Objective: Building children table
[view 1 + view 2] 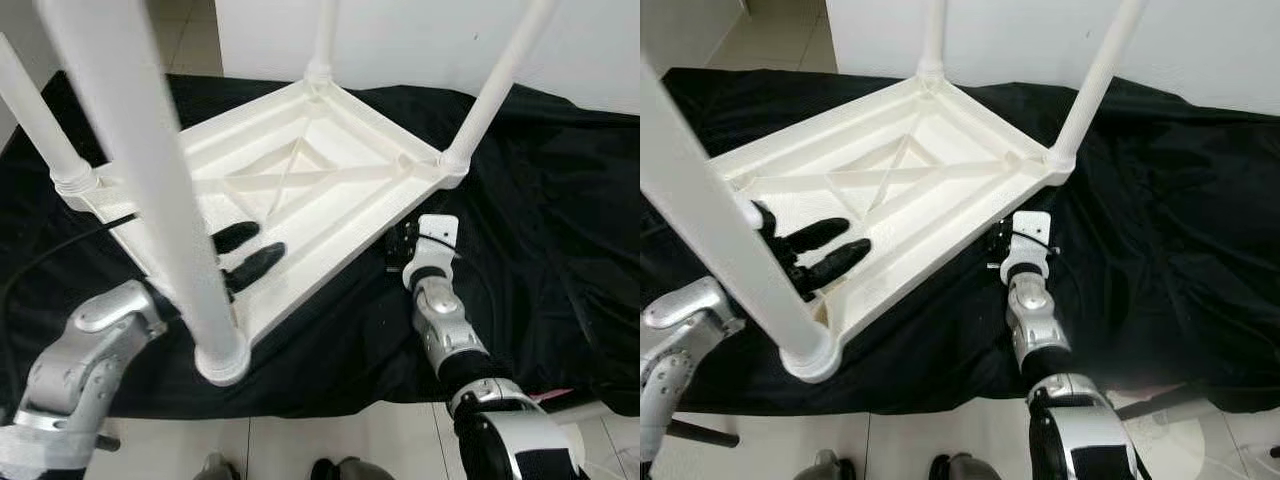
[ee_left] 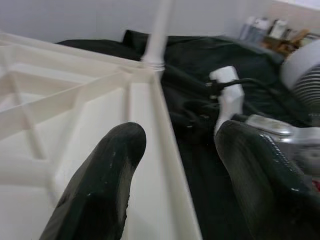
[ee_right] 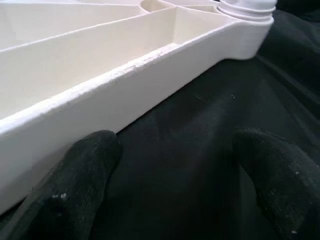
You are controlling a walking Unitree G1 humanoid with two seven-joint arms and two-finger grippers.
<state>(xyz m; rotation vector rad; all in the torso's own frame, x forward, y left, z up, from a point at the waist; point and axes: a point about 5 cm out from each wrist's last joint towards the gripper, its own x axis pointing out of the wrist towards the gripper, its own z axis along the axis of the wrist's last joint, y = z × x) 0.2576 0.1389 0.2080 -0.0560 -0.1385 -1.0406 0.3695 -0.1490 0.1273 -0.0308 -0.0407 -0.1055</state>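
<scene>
Head views: your white children's table (image 1: pixel 300 190) lies upside down on a black cloth (image 1: pixel 540 200), ribbed underside facing up, all four legs pointing upward. The nearest leg (image 1: pixel 150 180) crosses the foreground; its socket corner sits at the cloth's front edge. The tabletop's long axis runs from near left to far right. The recessed underside holds only its cross-braced ribs and your left gripper (image 1: pixel 245 252), whose two black fingers reach over the near rim into the recess, set narrowly apart and holding nothing. Your right gripper (image 1: pixel 1012 248) sits low on the cloth, just beside the table's right-hand edge, below the right corner leg (image 1: pixel 1095 80).

Left wrist view: the fingers (image 2: pixel 105 190) straddle the rim, one over the white recess, one over the cloth side. The right arm's white wrist part (image 2: pixel 227 92) lies beyond.

Right wrist view: the fingers (image 3: pixel 75 185) stand wide apart, empty, one at the table's side wall (image 3: pixel 120 85).
</scene>
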